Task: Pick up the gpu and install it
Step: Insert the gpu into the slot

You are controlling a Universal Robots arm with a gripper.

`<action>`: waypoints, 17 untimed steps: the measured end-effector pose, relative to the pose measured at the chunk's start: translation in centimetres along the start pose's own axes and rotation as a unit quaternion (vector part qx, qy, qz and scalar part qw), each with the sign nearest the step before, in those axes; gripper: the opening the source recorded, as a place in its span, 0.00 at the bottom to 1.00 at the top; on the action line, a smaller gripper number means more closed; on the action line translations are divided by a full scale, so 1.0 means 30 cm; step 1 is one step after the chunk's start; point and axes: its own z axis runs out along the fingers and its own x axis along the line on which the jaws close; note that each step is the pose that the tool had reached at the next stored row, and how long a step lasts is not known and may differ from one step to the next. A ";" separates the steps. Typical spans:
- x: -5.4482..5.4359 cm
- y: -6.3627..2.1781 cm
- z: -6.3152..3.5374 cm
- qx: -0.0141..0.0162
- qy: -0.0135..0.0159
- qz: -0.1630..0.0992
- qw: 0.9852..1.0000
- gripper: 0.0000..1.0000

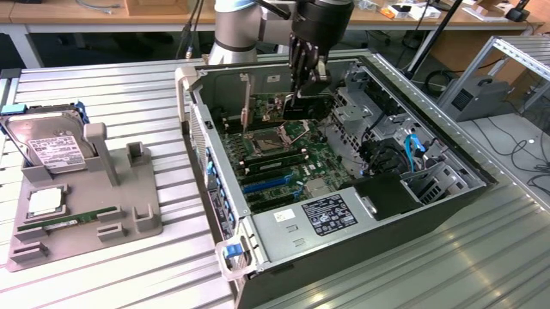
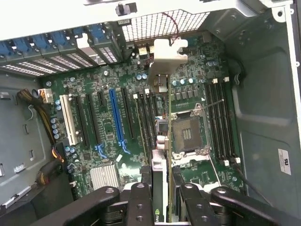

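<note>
Open computer case (image 1: 257,257), gripper (image 1: 308,72) apparently clamping gpu (image 1: 303,108) over motherboard (image 1: 284,154)

A ribbed metal table (image 1: 103,84) carries the work. Beyond it stand wooden benches (image 1: 112,19), with a grey floor (image 1: 524,138) and cables (image 1: 532,170) alongside.

1. One robot arm (image 1: 234,26) with one gripper (image 1: 307,80).
2. One gpu (image 1: 303,106), seen edge-on in the wrist view (image 2: 162,141).
3. One open computer case (image 1: 447,193) with one motherboard (image 1: 284,151) inside.
4. One CPU socket (image 2: 188,134) on the motherboard.
5. One blue expansion slot (image 2: 116,115) and one white expansion slot (image 2: 69,120).
6. One finned silver heatsink (image 2: 104,176).
7. One grey parts tray (image 1: 146,222) beside the case.
8. One hard drive (image 1: 53,145) standing in the tray.
9. One processor chip (image 1: 45,201) and one RAM stick (image 1: 69,219) lying in the tray.
</note>
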 end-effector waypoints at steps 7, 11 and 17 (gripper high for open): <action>0.000 0.000 0.000 -0.001 0.000 -0.022 1.000 0.27; 0.000 0.000 0.001 -0.001 0.000 -0.036 0.999 0.27; 0.000 0.000 0.001 -0.001 0.000 -0.060 0.998 0.27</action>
